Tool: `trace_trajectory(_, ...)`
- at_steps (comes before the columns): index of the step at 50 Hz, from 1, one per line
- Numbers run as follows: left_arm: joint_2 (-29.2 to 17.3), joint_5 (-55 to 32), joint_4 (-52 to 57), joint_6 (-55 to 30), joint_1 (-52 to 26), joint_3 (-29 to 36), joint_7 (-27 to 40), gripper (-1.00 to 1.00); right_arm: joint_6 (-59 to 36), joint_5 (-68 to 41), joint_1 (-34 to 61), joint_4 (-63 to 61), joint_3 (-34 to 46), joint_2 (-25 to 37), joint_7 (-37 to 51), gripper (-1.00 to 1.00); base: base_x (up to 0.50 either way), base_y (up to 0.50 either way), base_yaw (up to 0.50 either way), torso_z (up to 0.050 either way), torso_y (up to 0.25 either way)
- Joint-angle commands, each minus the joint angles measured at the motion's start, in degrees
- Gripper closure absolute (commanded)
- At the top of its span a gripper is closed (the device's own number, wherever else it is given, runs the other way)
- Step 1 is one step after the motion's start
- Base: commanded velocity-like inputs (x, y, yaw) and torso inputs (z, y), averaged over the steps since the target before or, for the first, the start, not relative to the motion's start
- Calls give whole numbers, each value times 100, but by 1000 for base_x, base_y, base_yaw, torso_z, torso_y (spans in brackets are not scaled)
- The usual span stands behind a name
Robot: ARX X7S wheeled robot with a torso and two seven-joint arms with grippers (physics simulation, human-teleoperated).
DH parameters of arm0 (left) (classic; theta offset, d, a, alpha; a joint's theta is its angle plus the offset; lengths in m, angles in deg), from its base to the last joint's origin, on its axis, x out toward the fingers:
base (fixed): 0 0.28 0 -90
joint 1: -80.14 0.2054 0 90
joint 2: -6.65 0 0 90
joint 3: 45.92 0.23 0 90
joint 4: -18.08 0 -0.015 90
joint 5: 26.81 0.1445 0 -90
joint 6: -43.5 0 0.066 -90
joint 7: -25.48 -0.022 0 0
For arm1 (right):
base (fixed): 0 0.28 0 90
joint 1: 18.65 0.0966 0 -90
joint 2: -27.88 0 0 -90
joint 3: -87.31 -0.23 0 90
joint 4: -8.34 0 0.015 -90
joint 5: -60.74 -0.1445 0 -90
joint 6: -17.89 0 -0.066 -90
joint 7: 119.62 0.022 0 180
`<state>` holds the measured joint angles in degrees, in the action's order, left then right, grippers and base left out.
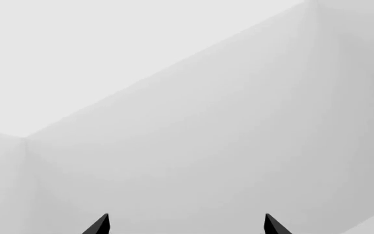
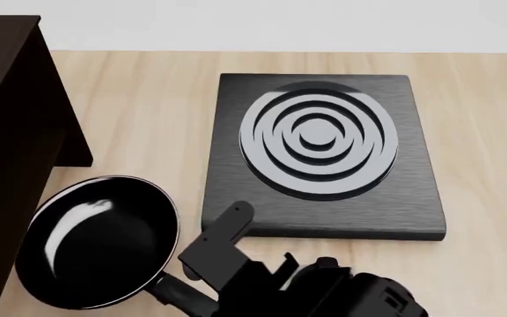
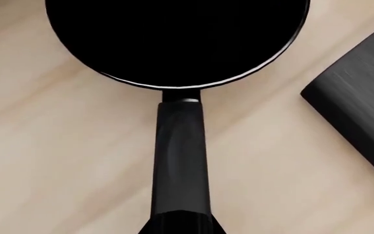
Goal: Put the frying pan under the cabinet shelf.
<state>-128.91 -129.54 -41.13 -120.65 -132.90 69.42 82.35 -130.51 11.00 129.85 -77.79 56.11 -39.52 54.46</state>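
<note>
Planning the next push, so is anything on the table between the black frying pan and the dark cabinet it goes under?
Nothing visible: the round black frying pan lies right beside the tall dark brown wooden cabinet. The square black ringed stove plate sits on its far side.

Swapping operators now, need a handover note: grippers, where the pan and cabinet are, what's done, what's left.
Left gripper: open, empty, facing blank walls, away from the work.
Right gripper: at the end of the frying pan's handle; whether it is shut on it cannot be told.
Frying pan: on the wooden table, beside the cabinet shelf, left of the stove plate.
Done: pan brought next to the cabinet, at most.
Left: confirm the grip, move the pan under the shelf, release.
</note>
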Motion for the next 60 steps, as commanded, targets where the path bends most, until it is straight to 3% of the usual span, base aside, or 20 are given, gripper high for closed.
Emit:
trace_trajectory(1, -37, 41, 12, -3, -3, 19, -11, -100, -188, -564, 8, -256, -103, -196, -64, 100, 0, 0, 0, 0, 0)
trace_trajectory(17, -74, 209, 107, 37, 176, 40, -82, -100, -799, -1661, 167, -887, -695, -375, 341, 100, 0, 0, 1, 0, 0)
trace_trajectory(26, -170, 227, 188, 57, 245, 27, -72, -100, -551, -1502, 265, -592, -624, -537, 44, 100, 0, 0, 0, 0, 0)
trace_trajectory(36, -360, -165, 292, 95, 201, 50, 207, -100, 844, -158, 390, 1321, 174, -1168, -1357, 100, 0, 1, 1, 1, 2)
trace_trajectory(45, -392, -433, 341, 40, 51, 200, 431, -100, 2421, 667, 567, 4084, 584, -2221, -2694, 100, 0, 0, 2, 0, 0)
trace_trajectory(51, -448, -354, 360, -2, 165, 240, 398, -100, 3660, -1215, 1003, 4785, 2638, -2260, -2669, 100, 0, 0, 2, 0, 0)
trace_trajectory(60, -473, 47, 384, -34, 448, 247, 177, -100, 3770, -1852, 1074, 4564, 2973, -2260, -2846, 100, 0, 2, 2, 0, 0)
